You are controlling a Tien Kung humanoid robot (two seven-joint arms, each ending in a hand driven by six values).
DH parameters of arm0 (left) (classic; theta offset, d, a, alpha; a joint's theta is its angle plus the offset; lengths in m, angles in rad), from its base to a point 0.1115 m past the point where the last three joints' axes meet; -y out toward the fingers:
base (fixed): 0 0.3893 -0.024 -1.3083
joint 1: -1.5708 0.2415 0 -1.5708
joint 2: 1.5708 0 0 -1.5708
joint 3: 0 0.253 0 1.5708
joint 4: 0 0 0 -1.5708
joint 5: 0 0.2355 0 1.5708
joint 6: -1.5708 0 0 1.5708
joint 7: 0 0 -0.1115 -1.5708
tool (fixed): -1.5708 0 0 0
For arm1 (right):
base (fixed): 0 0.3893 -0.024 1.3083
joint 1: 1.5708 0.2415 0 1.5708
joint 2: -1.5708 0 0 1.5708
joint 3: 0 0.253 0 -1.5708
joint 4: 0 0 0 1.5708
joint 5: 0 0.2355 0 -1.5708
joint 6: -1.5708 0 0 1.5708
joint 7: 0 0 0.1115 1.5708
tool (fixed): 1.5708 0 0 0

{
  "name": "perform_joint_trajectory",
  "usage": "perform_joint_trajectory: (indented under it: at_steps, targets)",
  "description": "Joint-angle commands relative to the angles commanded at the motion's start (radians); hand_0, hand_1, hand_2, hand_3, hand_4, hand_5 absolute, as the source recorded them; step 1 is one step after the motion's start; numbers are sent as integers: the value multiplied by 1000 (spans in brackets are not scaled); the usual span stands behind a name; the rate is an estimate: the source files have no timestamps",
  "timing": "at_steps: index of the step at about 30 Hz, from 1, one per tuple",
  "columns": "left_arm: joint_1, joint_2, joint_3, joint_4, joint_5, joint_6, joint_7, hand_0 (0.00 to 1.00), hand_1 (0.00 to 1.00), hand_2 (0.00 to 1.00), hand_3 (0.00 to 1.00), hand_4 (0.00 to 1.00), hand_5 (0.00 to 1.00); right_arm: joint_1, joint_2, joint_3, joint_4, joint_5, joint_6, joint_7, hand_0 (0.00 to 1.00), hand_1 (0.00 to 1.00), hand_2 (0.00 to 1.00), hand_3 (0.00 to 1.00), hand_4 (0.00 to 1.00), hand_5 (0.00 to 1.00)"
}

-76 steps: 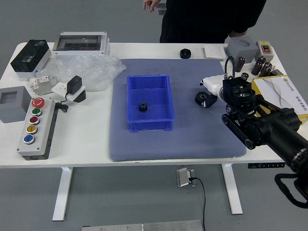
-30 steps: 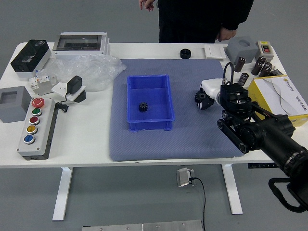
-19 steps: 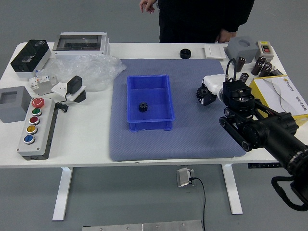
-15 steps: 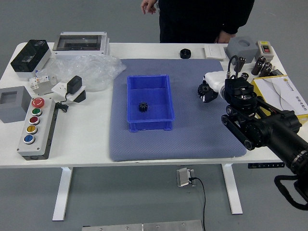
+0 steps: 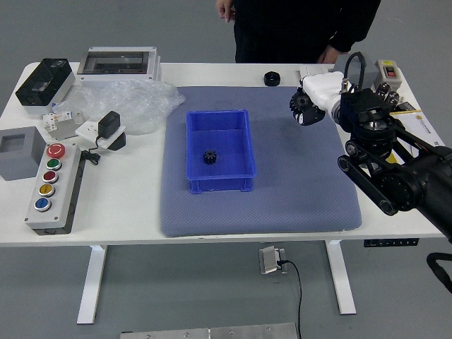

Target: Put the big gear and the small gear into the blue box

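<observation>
A blue-grey mat [image 5: 296,201] covers the middle of the white table [image 5: 127,226], and over its far right part my right hand [image 5: 323,92] has just risen from its lower spot, the black toothed big gear [image 5: 301,104] coming up with it. I have the gear gripped in my fingertips, so I judge the pick done and the carry beginning. The black small gear [image 5: 210,157] sits inside the blue plastic box [image 5: 222,183], where it was, so only the big one is left to place. My left arm is out of view. Between my hand and the box's right wall lies bare mat, an open way leftward and toward me. I should stay high until the gear is past that rim, then lower it beside the small one. Beyond the mat, a squat black round piece [image 5: 272,78] stands near the table's far edge; swinging too far out could knock it. The person's hands [image 5: 225,9] [image 5: 328,56] hang past that edge, away from my path.
</observation>
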Motion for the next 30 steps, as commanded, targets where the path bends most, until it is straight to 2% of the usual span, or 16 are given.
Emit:
perform_joint_trajectory:
  at_steps: [6, 9, 11, 15, 19, 30]
  targets:
    - [0, 1, -1, 0, 2, 0, -1, 829, 790, 780, 759, 665, 356, 6, 16, -16, 151, 0, 15, -16, 539, 431, 459, 490, 555, 315]
    - [2, 2, -2, 0, 5, -1, 0, 829, 790, 780, 759, 665, 356, 17, 42, -24, 210, 0, 19, -19, 539, 431, 459, 490, 555, 315]
    - [3, 2, -3, 0, 7, -2, 0, 829, 790, 780, 760, 666, 355, 22, 65, -29, 226, 0, 20, -20, 538, 431, 460, 492, 553, 313]
    - [4, 0, -3, 0, 10, -3, 0, 829, 790, 780, 760, 666, 355, 23, 111, -42, 219, 0, 15, -19, 538, 431, 460, 492, 553, 313]
    - [2, -5, 0, 0, 9, -3, -1, 829, 790, 781, 760, 666, 356, 7, 148, -63, 181, 0, 4, -16, 538, 431, 460, 493, 553, 313]
    - [2, -10, -1, 0, 11, -2, -1, 829, 790, 780, 760, 666, 357, -20, 176, -84, 106, 0, -12, -6, 538, 432, 465, 500, 557, 320]
